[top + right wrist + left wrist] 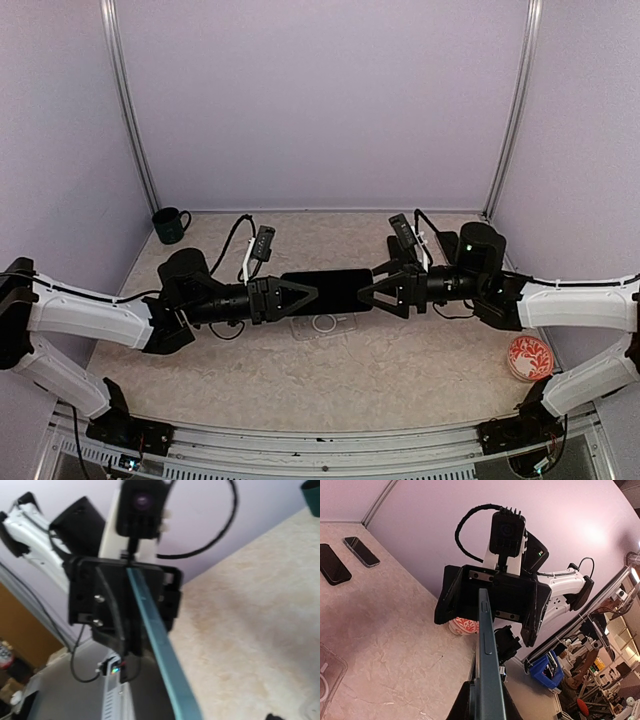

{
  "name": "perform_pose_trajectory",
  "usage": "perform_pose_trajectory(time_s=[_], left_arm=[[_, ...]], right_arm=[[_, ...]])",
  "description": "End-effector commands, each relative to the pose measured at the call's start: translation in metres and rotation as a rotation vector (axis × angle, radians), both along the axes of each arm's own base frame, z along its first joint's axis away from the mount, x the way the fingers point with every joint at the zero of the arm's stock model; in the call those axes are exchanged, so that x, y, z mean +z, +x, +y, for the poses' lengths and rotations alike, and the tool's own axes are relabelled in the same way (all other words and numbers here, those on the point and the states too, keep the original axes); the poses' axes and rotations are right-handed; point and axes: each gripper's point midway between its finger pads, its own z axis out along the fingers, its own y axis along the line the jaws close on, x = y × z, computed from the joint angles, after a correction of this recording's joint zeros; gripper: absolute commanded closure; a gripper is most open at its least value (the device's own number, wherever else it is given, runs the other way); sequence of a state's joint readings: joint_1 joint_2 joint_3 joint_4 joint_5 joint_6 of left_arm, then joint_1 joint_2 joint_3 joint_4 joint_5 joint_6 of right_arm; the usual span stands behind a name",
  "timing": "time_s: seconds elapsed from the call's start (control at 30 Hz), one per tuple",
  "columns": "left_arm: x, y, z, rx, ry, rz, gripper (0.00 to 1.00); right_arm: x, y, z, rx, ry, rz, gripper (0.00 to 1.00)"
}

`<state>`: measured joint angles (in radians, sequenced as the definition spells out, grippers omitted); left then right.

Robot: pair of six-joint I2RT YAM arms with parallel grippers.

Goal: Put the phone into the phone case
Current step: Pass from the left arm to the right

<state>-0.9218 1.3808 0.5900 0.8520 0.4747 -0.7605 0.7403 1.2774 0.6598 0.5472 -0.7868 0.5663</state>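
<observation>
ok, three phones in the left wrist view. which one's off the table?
The blue-edged phone, held edge-on in the air by the left gripper. The two dark phones lie flat on the table.

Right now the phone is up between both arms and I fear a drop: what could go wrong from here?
1. Only the left gripper is shut on the phone, at one end; it could sag or slip.
2. The right gripper stands open around the far end; closing off-centre might twist the phone.
3. The phone case lies loose below and may slide when pressed.
</observation>
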Motion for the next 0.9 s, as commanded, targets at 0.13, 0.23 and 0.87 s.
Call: perform_pose_trajectory(time_s=[0.13, 0.23, 0.87], left_arm=[[0.039, -0.003, -0.018, -0.057, -0.115, -0.091, 1.00], [0.037, -0.001, -0.023, -0.062, -0.114, -0.087, 1.00], [0.029, 0.010, -0.038, -0.065, -0.110, -0.049, 1.00]], right_arm=[[0.008, -0.017, 0.001, 0.119, 0.083, 0.055, 0.15], [0.011, -0.019, 0.000, 0.129, 0.099, 0.057, 0.17], [0.014, -0.024, 0.002, 0.150, 0.109, 0.063, 0.36]])
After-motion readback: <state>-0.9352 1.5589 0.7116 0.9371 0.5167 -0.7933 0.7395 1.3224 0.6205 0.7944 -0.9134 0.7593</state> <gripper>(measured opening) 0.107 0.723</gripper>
